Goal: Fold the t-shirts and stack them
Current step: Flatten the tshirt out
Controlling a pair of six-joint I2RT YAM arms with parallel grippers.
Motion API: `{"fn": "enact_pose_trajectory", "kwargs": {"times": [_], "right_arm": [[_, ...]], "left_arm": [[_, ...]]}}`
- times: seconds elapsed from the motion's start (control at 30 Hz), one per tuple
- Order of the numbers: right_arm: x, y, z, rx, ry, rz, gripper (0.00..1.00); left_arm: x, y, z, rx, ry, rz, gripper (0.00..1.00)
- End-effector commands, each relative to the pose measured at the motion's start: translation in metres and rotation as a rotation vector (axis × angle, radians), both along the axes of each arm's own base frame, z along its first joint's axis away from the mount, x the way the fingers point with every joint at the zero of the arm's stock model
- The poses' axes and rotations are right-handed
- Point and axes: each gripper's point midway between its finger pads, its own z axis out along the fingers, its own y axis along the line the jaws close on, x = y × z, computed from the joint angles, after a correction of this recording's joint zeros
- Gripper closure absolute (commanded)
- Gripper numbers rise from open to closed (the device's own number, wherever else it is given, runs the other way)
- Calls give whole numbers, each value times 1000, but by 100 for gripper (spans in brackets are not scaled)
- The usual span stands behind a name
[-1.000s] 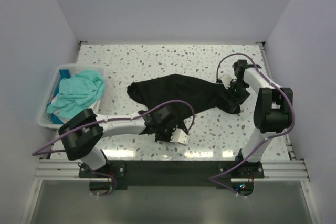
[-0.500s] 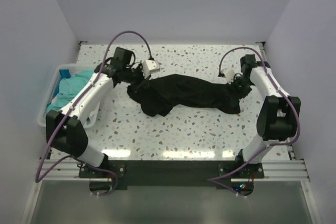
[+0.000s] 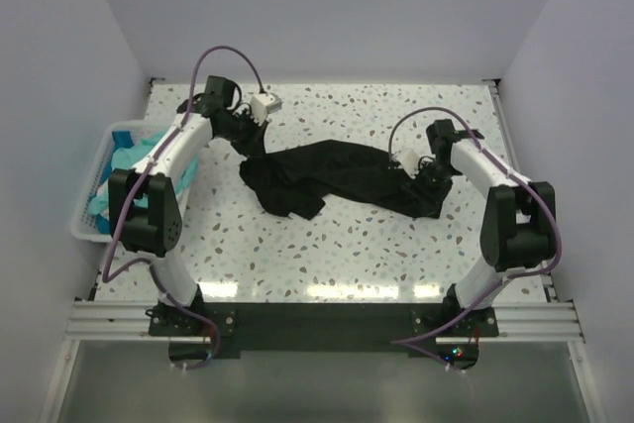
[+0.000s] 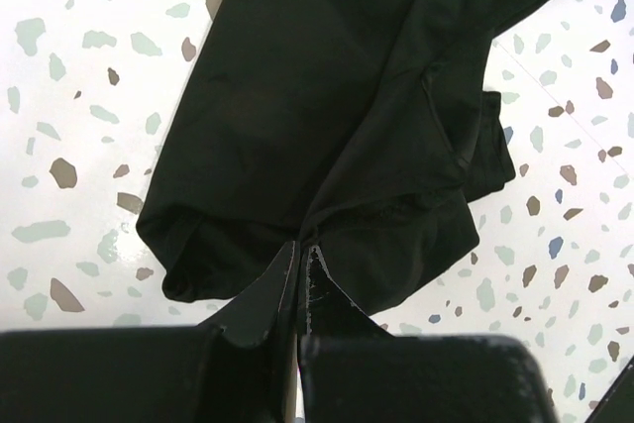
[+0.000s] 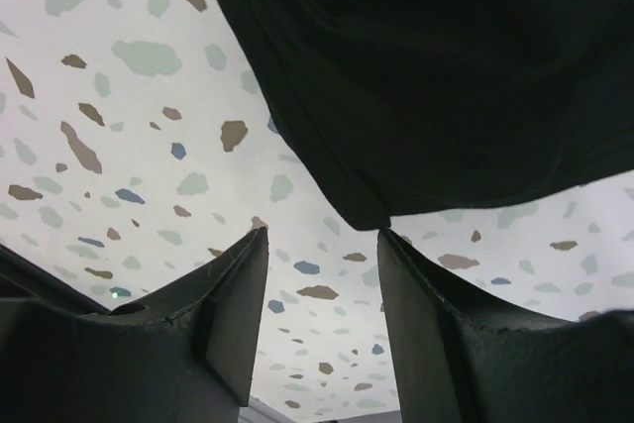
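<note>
The black t-shirt (image 3: 337, 177) lies bunched in a long band across the middle of the speckled table. My left gripper (image 3: 248, 141) is shut on its upper left corner; in the left wrist view the closed fingertips (image 4: 302, 250) pinch the black cloth (image 4: 327, 116), which hangs spread below. My right gripper (image 3: 414, 177) is at the shirt's right end, open and empty; in the right wrist view it (image 5: 322, 240) stands apart just below a hanging edge of the shirt (image 5: 436, 76). Teal t-shirts (image 3: 139, 156) lie heaped in the basket at left.
A white slatted basket (image 3: 87, 217) stands at the table's left edge, partly behind my left arm. The table's raised back edge (image 3: 317, 82) and side walls close in the area. Purple cables loop above both arms.
My left arm has swung from the near middle of the table to the far left and carried the shirt's corner with it. My right gripper has shifted slightly left along the shirt's right end.
</note>
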Motion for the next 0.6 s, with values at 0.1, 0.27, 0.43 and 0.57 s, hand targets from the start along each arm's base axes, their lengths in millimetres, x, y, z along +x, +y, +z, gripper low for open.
{"fn": "enact_pose_trajectory", "kwargs": {"times": [0.1, 0.27, 0.43, 0.57], "right_arm": [[9, 7, -4, -63, -109, 99, 53], [12, -2, -16, -118, -114, 119, 55], [11, -11, -31, -167, -110, 134, 56], [11, -15, -42, -186, -102, 137, 60]], "left_arm": [[7, -1, 11, -20, 9, 22, 100], [9, 1, 12, -5, 2, 22, 100], [8, 3, 9, 4, 6, 24, 100], [6, 4, 7, 5, 15, 34, 100]]}}
